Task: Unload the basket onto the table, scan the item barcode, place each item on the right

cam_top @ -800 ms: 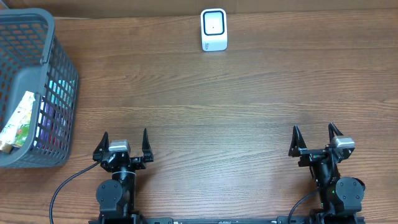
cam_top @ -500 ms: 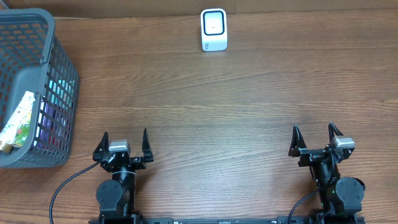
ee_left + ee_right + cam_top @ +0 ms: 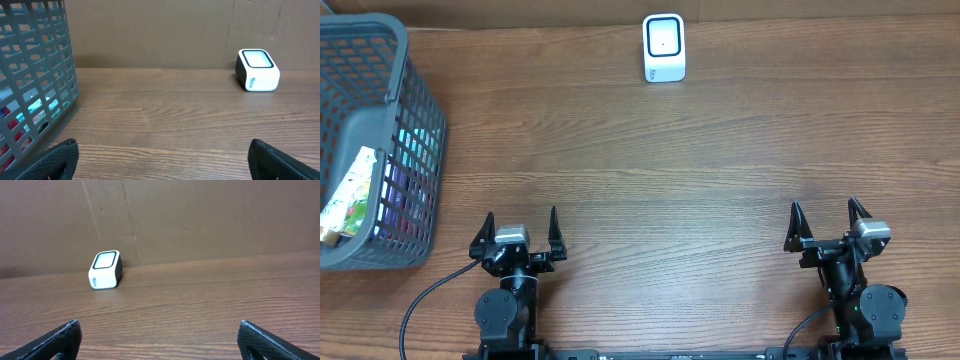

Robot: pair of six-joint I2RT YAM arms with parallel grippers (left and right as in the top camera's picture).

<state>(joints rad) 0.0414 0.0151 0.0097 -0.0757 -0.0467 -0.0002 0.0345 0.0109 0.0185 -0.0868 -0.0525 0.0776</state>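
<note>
Jaws on both arms stand spread wide and hold nothing. The left gripper (image 3: 520, 214) and the right gripper (image 3: 824, 205) sit at the near edge of the wooden table (image 3: 670, 170), well apart from each other and from everything else.

With no item in hand, the task appears not yet begun. The likely items lie in the grey mesh basket (image 3: 418, 150) at the table's left edge, nearer the left gripper. A green-and-yellow snack pouch (image 3: 348, 195) leans inside it, and blue packaging (image 3: 405, 160) shows through the mesh. Which one is meant cannot be told.

The white barcode scanner (image 3: 664, 47) stands at the far edge, near the middle, with its window tilted upward.

Everything seems left to do: lift an item from the basket, carry it to the scanner and turn its barcode to the window.
</note>
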